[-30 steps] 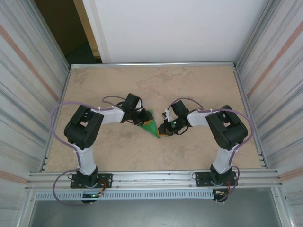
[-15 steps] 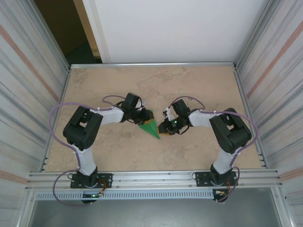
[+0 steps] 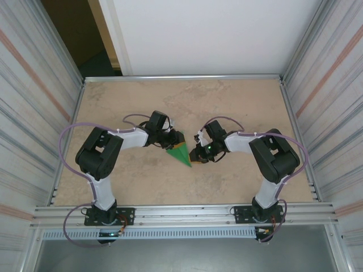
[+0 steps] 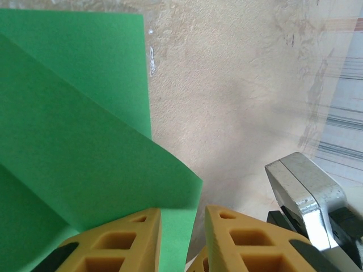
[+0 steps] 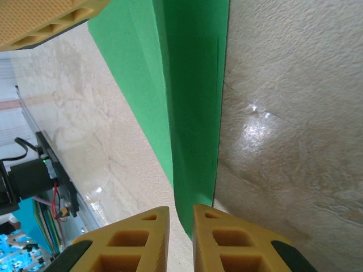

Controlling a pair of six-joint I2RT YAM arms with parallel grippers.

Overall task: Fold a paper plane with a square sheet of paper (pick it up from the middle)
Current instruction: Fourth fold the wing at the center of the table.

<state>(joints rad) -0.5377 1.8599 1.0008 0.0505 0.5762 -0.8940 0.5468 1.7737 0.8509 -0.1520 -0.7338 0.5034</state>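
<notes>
The square sheet of paper [image 3: 181, 151] lies folded on the table as a narrow green dart, its tip toward the near side. My left gripper [image 3: 172, 141] is at its wide far end. In the left wrist view a raised flap of the paper [image 4: 74, 130] reaches into the gap of that gripper [image 4: 182, 218], whose jaws stand slightly apart. My right gripper [image 3: 194, 156] is at the pointed end. In the right wrist view the paper [image 5: 193, 113] runs its tip between the narrowly open jaws of that gripper [image 5: 181, 218], with table showing beside it.
The beige table [image 3: 238, 107] is fenced by a metal rail [image 3: 181, 77] at the back and ribbed walls on both sides. A grey metal part [image 4: 306, 192] sits close at the right of the left wrist view.
The left gripper has barely moved and stays at the paper's wide end. The right gripper stays at the tip and the paper has hardly shifted.
</notes>
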